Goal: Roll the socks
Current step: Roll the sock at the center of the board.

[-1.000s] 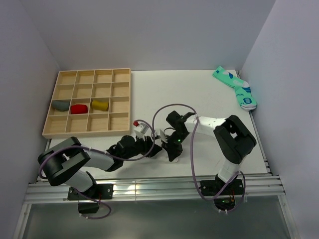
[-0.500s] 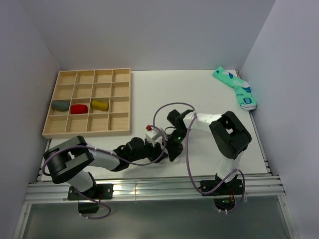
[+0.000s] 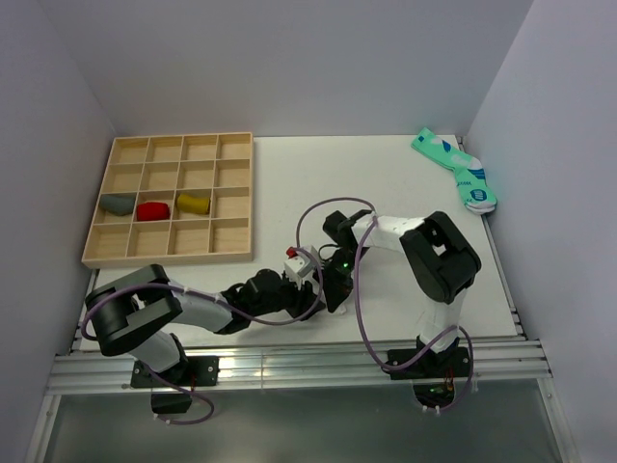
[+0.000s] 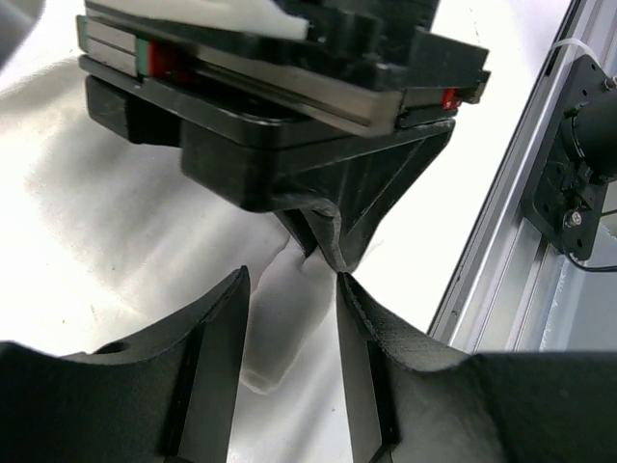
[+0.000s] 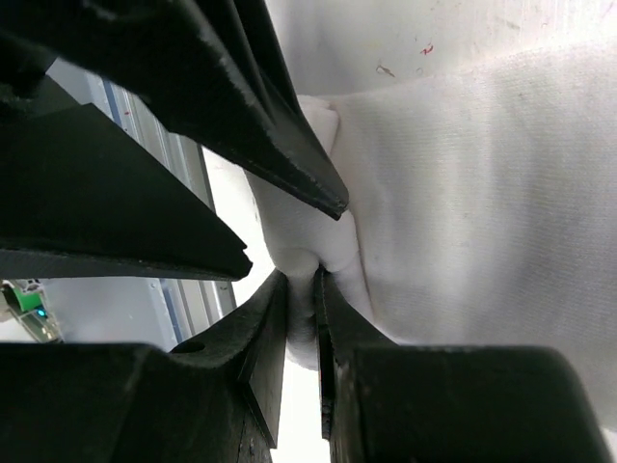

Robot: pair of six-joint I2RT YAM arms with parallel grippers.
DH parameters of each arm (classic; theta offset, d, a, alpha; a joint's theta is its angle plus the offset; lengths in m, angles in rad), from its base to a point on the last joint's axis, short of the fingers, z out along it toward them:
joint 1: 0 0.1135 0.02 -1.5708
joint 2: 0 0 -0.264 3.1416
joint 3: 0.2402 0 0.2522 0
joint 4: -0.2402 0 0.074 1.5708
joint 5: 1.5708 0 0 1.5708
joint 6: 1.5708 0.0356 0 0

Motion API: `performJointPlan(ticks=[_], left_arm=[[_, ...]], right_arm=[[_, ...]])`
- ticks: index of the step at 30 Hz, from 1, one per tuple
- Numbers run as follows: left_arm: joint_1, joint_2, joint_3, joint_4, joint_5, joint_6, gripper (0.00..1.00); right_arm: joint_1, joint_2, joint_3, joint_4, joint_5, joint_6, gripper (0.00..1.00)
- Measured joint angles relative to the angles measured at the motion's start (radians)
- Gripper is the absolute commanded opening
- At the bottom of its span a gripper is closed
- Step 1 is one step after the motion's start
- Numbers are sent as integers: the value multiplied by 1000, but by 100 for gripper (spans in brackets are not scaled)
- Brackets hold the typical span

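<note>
Pinching a thin fold of the white sock (image 5: 463,193) in the right gripper (image 5: 301,289), jaws down to a sliver on the fabric. Straddling the same bunched fold with the left gripper (image 4: 294,289), jaws roughly half apart, cloth loose between them. Lying crumpled on the table (image 3: 386,174) near its front edge, beneath both grippers.

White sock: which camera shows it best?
The right wrist view: the white sock fills it, with a fold pinched in the right claw. The left wrist view shows a fold and a broad stretch of the sock; in the top view it cannot be made out.
</note>
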Motion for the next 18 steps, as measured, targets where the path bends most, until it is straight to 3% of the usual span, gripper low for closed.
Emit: performJointPlan(ticks=[9, 11, 15, 16, 18], left_arm=[[-10, 36, 0, 2, -23, 4, 45], [-11, 50, 1, 6, -27, 3, 41], [-14, 71, 17, 11, -29, -4, 22], [-15, 76, 24, 10, -29, -5, 12], [-16, 89, 42, 2, -29, -9, 6]], right_arm=[[-2, 5, 5, -3, 4, 22, 10], [-2, 5, 5, -3, 5, 25, 10], [-7, 5, 5, -2, 11, 32, 11], [-9, 4, 3, -1, 13, 36, 11], [-13, -5, -6, 6, 20, 45, 13]])
